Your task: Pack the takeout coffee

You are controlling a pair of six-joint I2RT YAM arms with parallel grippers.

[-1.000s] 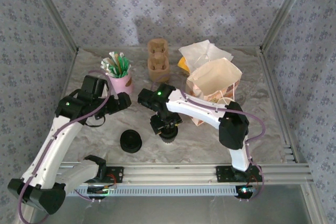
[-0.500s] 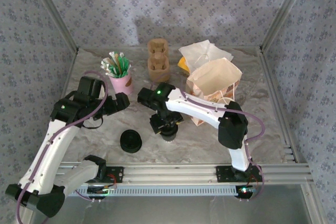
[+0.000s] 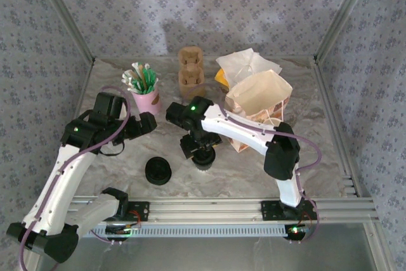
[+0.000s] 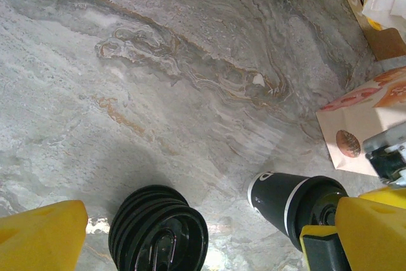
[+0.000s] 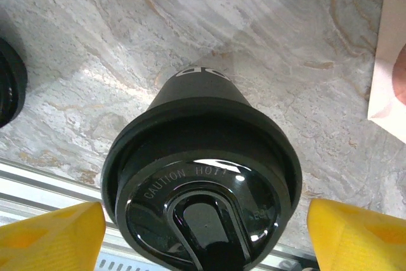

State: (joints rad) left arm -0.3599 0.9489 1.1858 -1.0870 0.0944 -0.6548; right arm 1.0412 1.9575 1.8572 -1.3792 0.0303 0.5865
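Observation:
The takeout coffee [image 3: 203, 162] stands upright on the marble table, a dark cup under a black lid [image 5: 200, 201] embossed "CAUTION HOT". My right gripper [image 3: 200, 150] hangs straight over it, open, its yellow fingers [image 5: 358, 233] on either side of the lid. The right finger stands clear of the lid and the left one sits close to its edge. In the left wrist view the cup [image 4: 285, 198] shows at the lower right. My left gripper [image 3: 149, 122] is open and holds nothing, to the left of the cup and beyond the lid stack.
A stack of black lids [image 3: 158, 171] sits left of the cup, near the front rail. An open paper bag [image 3: 260, 103] stands just to the right. A pink cup of stirrers [image 3: 147, 98], a brown cup carrier [image 3: 191, 73] and white paper [image 3: 244, 63] line the back.
The right jaws have spread wider around the cup's lid. The left arm has hardly moved. The cup has stayed in place.

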